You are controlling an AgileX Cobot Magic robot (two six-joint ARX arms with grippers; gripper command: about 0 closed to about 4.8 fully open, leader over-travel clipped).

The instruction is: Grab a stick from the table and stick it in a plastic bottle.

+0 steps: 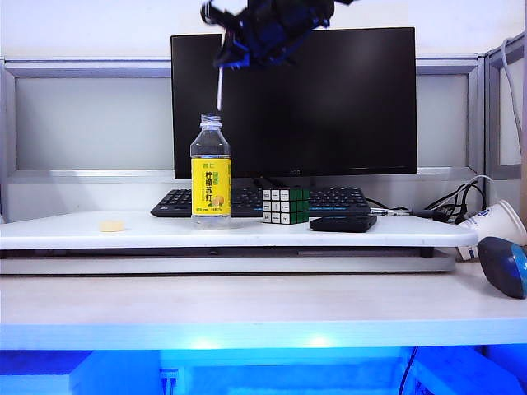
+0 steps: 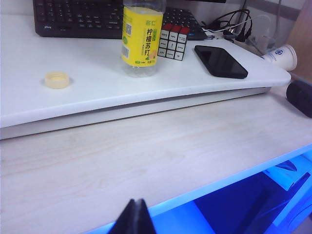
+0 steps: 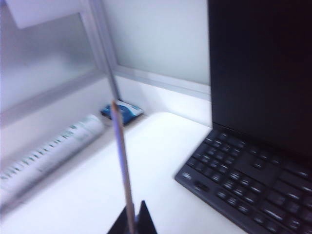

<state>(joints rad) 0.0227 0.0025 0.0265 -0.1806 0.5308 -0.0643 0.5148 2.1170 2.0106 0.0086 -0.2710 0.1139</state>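
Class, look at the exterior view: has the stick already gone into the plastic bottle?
No: the stick hangs from the right gripper above the plastic bottle, clear of its neck.

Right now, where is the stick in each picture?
Exterior view: the stick hangs from the right gripper at the top, above the plastic bottle.
Left wrist view: no stick; only the shut left gripper at the bottom edge.
Right wrist view: the stick points away from the gripper.
Shared landmark: the keyboard.
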